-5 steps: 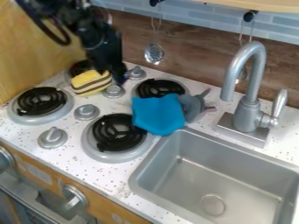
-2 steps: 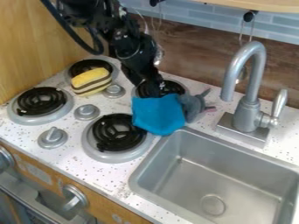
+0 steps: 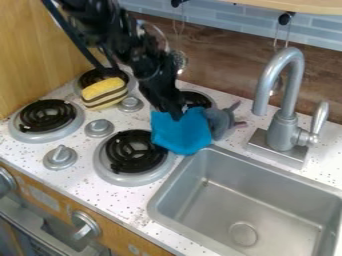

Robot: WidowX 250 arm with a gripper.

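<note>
From where I stand, the speckled surface (image 3: pixel 127 202) spans the frame, its sink (image 3: pixel 250 200) at lower right. Near the centre, the black hand (image 3: pixel 175 114) is at the blue cloth (image 3: pixel 180 134); I can't tell whether it grips. A grey toy (image 3: pixel 219 122) sits against the cloth's right side, the yellow striped cake (image 3: pixel 104 93) at upper left.

Speckled white counter (image 3: pixel 127 200) w/ blue cloth (image 3: pixel 182 134) & grey toy (image 3: pixel 219 121), prob. plush, near sink (image 3: pixel 194 182).
</note>
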